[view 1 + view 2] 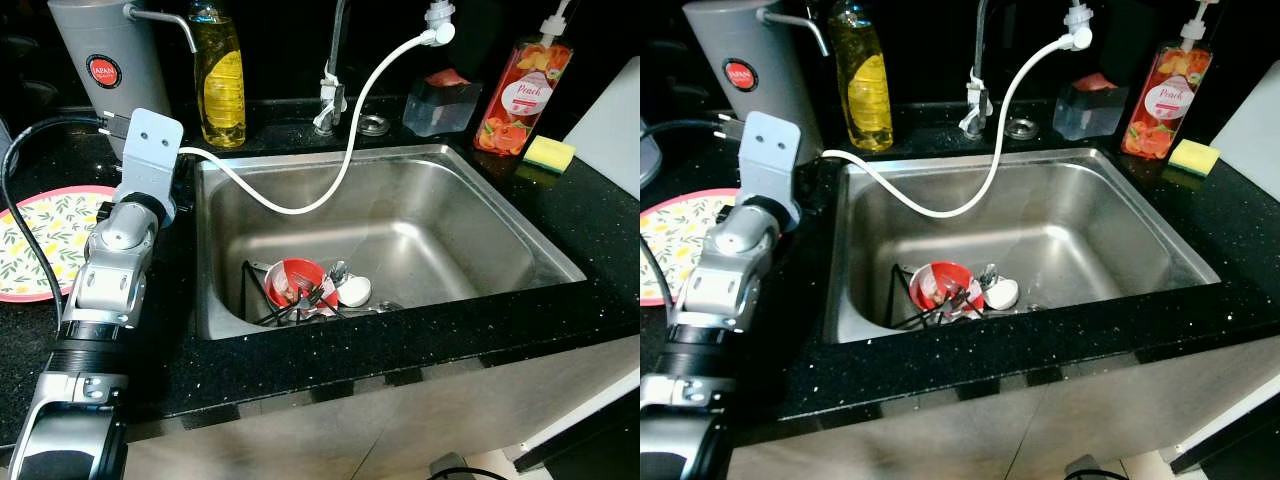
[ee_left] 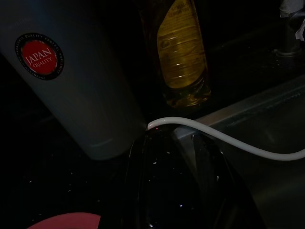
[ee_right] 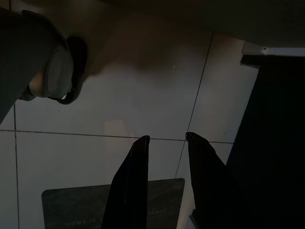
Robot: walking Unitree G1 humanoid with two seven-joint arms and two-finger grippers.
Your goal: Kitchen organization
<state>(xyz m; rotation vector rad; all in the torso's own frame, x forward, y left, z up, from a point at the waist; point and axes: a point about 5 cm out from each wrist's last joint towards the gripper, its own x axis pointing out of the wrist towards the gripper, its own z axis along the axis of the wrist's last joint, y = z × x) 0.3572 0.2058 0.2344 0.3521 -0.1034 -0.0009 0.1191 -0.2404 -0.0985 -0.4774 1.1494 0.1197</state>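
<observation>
Sitting at the far left on the black counter (image 1: pixel 420 345) is a flowery plate (image 1: pixel 45 240). Next to it the left arm reaches over the counter. The left gripper (image 2: pixel 174 143) has its two fingers a little apart and holds nothing. Its tips are near a thin white hose (image 1: pixel 330 190), a grey jug (image 1: pixel 105 65) and a yellow bottle (image 1: pixel 220 75). The hose hangs over the metal sink (image 1: pixel 450 220). Down in the sink lie a red cup (image 1: pixel 292 280), a white spoon (image 1: pixel 354 291) and some dark forks. A peach soap bottle (image 1: pixel 520 95) and a yellow sponge (image 1: pixel 549 153) are behind the sink on the right. The right gripper (image 3: pixel 164 138) hangs over the floor tiles, fingers a little apart, empty.
</observation>
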